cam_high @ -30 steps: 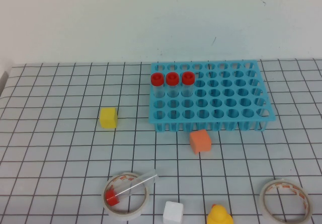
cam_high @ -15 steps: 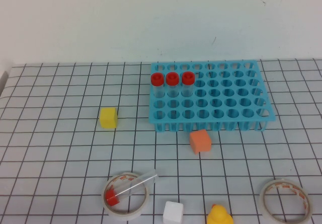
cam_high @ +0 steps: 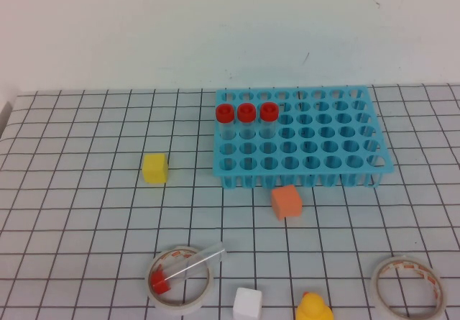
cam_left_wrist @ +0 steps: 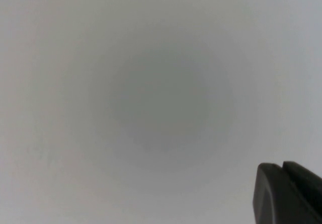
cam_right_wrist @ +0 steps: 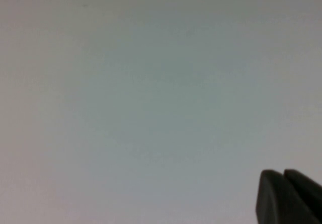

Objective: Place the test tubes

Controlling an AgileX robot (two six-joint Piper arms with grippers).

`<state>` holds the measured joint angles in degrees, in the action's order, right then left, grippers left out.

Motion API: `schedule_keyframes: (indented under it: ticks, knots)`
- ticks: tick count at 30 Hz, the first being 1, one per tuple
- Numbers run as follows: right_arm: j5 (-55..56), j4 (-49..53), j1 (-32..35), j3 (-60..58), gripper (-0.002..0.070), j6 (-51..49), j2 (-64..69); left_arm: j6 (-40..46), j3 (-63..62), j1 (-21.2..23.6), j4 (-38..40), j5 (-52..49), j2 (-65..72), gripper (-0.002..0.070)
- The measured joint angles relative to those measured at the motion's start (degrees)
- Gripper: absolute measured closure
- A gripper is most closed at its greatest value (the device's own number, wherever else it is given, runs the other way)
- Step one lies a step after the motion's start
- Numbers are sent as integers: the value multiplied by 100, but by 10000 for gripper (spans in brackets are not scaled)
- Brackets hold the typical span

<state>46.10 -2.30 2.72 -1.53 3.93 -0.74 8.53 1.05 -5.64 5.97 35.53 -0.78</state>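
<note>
A blue test tube rack (cam_high: 338,163) stands at the back middle-right of the gridded table. Three red-capped tubes (cam_high: 246,115) stand upright in its back-left holes. One more red-capped test tube (cam_high: 185,267) lies tilted across a tape roll (cam_high: 180,300) near the front left. Neither arm shows in the high view. My left gripper (cam_left_wrist: 279,167) is shut, its dark fingertips pressed together against a blank grey surface. In the right wrist view my right gripper (cam_right_wrist: 282,173) is likewise shut with nothing in it, facing a plain pale surface.
A yellow cube (cam_high: 154,168) sits left of the rack and an orange cube (cam_high: 286,201) just in front of it. Along the front edge are a white cube (cam_high: 247,303), a yellow duck (cam_high: 313,308) and a second tape roll (cam_high: 407,285).
</note>
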Motion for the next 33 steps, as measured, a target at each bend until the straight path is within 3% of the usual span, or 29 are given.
schedule_keyframes:
  ticks: [3,7,10,14,19,24,26,33]
  knots:
    - [103,-764,-3,0,678,638,0,-160,-205,0,187,-633,0,676]
    - [-269,-1277,-3,166,678,916,0,189,-1318,0,750,-2413,0,676]
    - [-2028,-1653,-3,1051,678,1575,0,527,-2278,0,928,-3464,356,676]
    - [-3459,-2070,-3,2007,678,2615,174,603,-3030,0,928,-4304,915,676]
    - [-5411,-2165,-3,3238,678,3068,995,616,-3749,0,790,-5791,1749,676]
    - [-7470,-2165,-3,4492,678,3331,2100,582,-4010,0,692,-6890,2432,676]
    - [-8618,-2165,-3,5225,678,3911,2808,500,-4010,0,552,-7357,2717,676]
    - [-10891,-2108,-38,6674,678,4790,4818,334,-3983,0,553,-7998,2950,676]
